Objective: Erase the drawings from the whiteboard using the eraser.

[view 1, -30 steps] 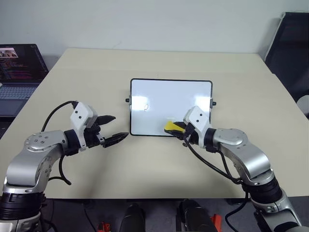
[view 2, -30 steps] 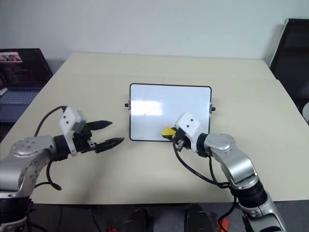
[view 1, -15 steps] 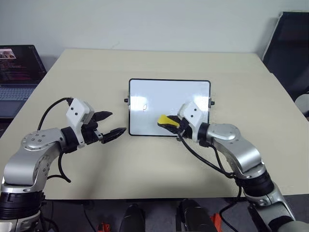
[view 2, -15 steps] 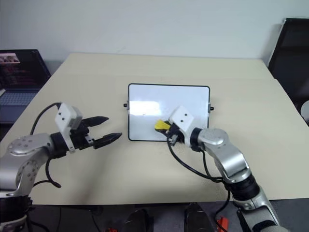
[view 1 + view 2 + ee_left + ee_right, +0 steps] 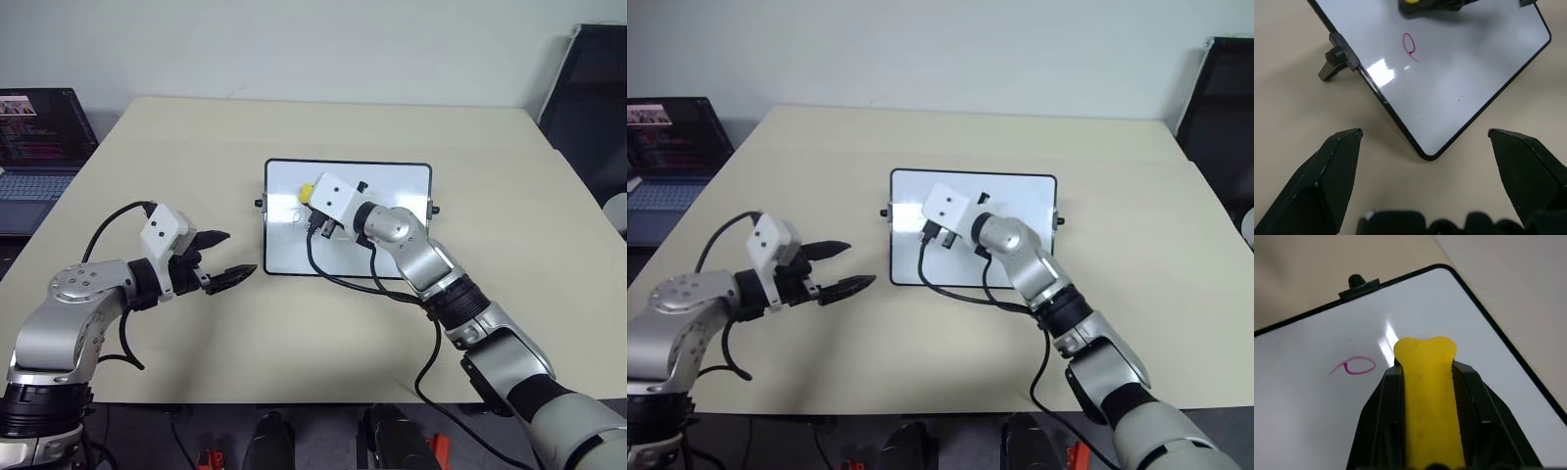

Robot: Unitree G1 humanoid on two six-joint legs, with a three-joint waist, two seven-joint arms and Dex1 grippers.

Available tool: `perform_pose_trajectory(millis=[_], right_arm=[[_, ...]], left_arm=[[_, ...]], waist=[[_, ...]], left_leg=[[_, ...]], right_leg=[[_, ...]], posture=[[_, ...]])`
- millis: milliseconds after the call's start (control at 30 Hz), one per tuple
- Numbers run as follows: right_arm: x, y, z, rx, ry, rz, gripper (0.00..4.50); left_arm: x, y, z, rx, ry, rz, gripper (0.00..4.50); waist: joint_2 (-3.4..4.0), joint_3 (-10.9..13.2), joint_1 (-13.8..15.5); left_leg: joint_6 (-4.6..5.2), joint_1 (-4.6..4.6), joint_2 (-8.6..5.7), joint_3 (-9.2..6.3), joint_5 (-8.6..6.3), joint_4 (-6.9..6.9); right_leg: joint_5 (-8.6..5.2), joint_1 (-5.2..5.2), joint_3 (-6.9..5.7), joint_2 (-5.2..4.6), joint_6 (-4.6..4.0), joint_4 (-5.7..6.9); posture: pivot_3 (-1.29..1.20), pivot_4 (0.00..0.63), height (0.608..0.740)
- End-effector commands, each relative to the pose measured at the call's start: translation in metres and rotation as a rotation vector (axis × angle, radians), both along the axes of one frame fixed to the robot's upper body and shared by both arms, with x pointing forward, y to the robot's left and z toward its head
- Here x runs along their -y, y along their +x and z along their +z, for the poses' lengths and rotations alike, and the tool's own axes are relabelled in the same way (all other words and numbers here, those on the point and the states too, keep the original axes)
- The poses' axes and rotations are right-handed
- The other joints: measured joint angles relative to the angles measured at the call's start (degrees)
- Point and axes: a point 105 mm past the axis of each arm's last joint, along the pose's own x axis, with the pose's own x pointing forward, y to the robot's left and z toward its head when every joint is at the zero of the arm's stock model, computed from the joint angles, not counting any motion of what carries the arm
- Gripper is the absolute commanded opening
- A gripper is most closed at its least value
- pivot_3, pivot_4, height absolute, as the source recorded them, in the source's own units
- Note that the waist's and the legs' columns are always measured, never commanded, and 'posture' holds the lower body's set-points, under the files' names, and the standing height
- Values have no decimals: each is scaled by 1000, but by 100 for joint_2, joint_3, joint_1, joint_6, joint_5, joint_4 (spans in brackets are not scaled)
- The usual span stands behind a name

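1. We see no readable brand or label; the only writing is a small reddish loop mark (image 5: 1354,366).
2. Our small yellow block eraser (image 5: 1427,396) runs lengthwise along the right gripper (image 5: 312,208), pinched between its black fingers, over the glossy white black-framed whiteboard (image 5: 392,186), near the loop.
3. Our left gripper (image 5: 221,257) hangs beside the board, jaws spread, holding nothing.

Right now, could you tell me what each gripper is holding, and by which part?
The right gripper clamps the yellow eraser along its sides, its tip sticking out. The left gripper is open and holds nothing.
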Motion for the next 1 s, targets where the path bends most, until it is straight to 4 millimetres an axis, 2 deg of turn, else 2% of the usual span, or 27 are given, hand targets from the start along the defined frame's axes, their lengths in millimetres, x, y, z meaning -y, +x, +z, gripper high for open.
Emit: perform_pose_trajectory(millis=[33,133,233,300,367,433,467,567,733,800,900,1000], right_arm=[[-14,-12,-14,-55,-83,95,975],[-15,-30,-40,-134,-206,187,975],[-10,-26,-44,-41,-322,176,975],[-9,-15,-35,58,-338,132,975],[-9,-2,-13,189,-299,61,975],[-13,5,-1,215,-232,35,975],[-15,6,-3,195,-221,40,975],[-17,3,-24,83,-237,73,975],[-10,-14,-60,-85,-343,160,975],[-9,-21,-67,-117,-369,196,975],[-12,-16,-46,-40,-288,159,975],[-6,-13,-12,-20,-69,88,975]], left_arm=[[1,-2,9,43,26,-18,4500],[1,-2,8,42,27,-18,4500],[0,-2,8,42,26,-15,4500],[-1,-2,6,39,25,-14,4500],[-2,-3,4,33,23,-12,4500],[-3,-5,0,26,22,-8,4500],[-4,-6,-1,23,21,-6,4500],[-4,-8,-4,18,17,-4,4500],[-5,-11,-6,14,14,3,4500],[-5,-11,-6,14,13,5,4500],[-4,-11,-6,17,9,3,4500],[1,-11,-3,29,-2,-15,4500]], waist=[[-1,0,-1],[0,0,-1],[0,0,0],[0,0,2],[1,0,0],[0,0,4],[-1,-1,11],[-9,-5,1],[-8,-6,0],[-9,-7,3],[-7,-5,3],[-7,-5,20]], left_leg=[[0,1,0,-1,0,0],[0,4,0,-2,0,2],[0,5,0,-2,0,6],[0,11,0,-2,2,10],[1,15,0,-2,3,11],[7,16,0,-1,12,12],[10,16,0,-1,18,12],[12,20,0,0,21,11],[12,23,2,0,21,9],[12,23,1,0,21,10],[12,34,1,0,21,11],[12,40,1,0,21,11]], right_leg=[[0,1,-1,0,0,1],[-2,4,-1,1,4,5],[-5,4,0,2,8,10],[-10,8,1,2,11,10],[-15,10,2,1,-4,10],[-6,8,2,2,-13,11],[-3,9,1,2,-15,11],[-1,15,3,1,-15,8],[-2,15,2,2,-14,11],[-2,17,3,2,-14,11],[-2,27,4,2,-14,12],[-1,31,3,2,-15,12]], posture=[[0,150,740],[0,150,740],[0,150,740],[0,150,740],[0,150,740],[0,150,740],[0,150,740],[0,150,740],[0,150,740],[0,150,740],[0,150,740],[0,150,740]])
